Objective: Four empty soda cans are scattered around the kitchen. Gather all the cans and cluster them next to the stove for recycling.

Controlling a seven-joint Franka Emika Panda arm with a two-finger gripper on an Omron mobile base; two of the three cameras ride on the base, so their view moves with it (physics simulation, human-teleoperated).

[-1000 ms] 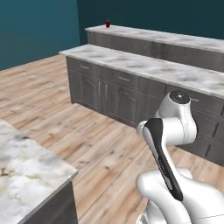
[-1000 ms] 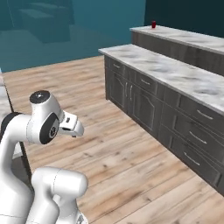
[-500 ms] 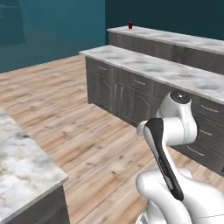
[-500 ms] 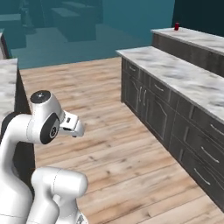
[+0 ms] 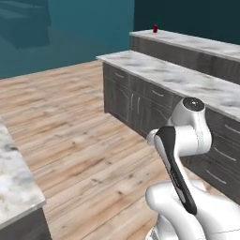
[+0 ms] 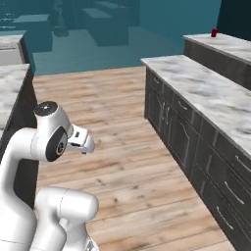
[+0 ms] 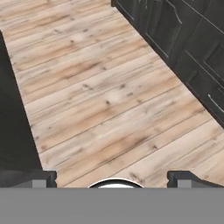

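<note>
A red soda can (image 5: 155, 28) is seen on the far raised counter (image 5: 197, 43), well apart; the tool (image 7: 112, 177) is held wide and empty over the floor (image 7: 100, 96), presumably ready for pickup.

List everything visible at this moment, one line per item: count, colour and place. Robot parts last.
soda can: one, red, standing at the far end of the raised back counter.
raised back counter: one, marble top on dark base, behind the lower counter.
lower counter: one, marble top over dark cabinets with silver handles, right of the open floor.
near counter: one, marble top, on the left of the floor.
wood floor: light planks, between the counters.
arm: one, white with dark joints, folded in the foreground.
gripper: one, dark fingertips, open, pointing down at the floor, holding nothing.
</note>
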